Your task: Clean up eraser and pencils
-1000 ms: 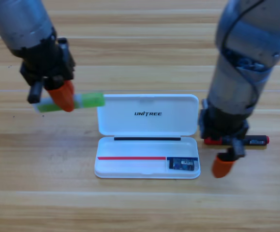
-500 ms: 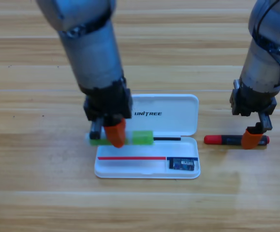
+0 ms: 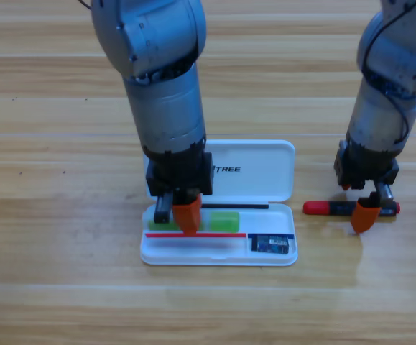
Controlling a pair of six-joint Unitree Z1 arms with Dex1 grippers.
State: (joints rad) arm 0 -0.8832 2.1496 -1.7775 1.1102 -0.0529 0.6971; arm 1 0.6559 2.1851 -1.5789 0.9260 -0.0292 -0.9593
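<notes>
— Eraser (image 3: 272, 244) status?
— Stowed in white case (image 3: 279, 154). Left end effector (image 3: 181, 215) clenched on green pencil (image 3: 224, 221) over the tray.
— Outstanding?
— Red pencil (image 3: 330, 208) on table (image 3: 49, 287); right end effector (image 3: 368, 210) there, grip unclear.

My arms wear smooth grey casings with a dull metallic sheen. My left gripper (image 3: 181, 215) has a matt orange jaw. The table (image 3: 64, 287) is pale wood, grained, faintly glossy. The white case (image 3: 265, 180) looks like smooth glossy plastic; the green pencil (image 3: 224, 221) in it, plastic too.
</notes>
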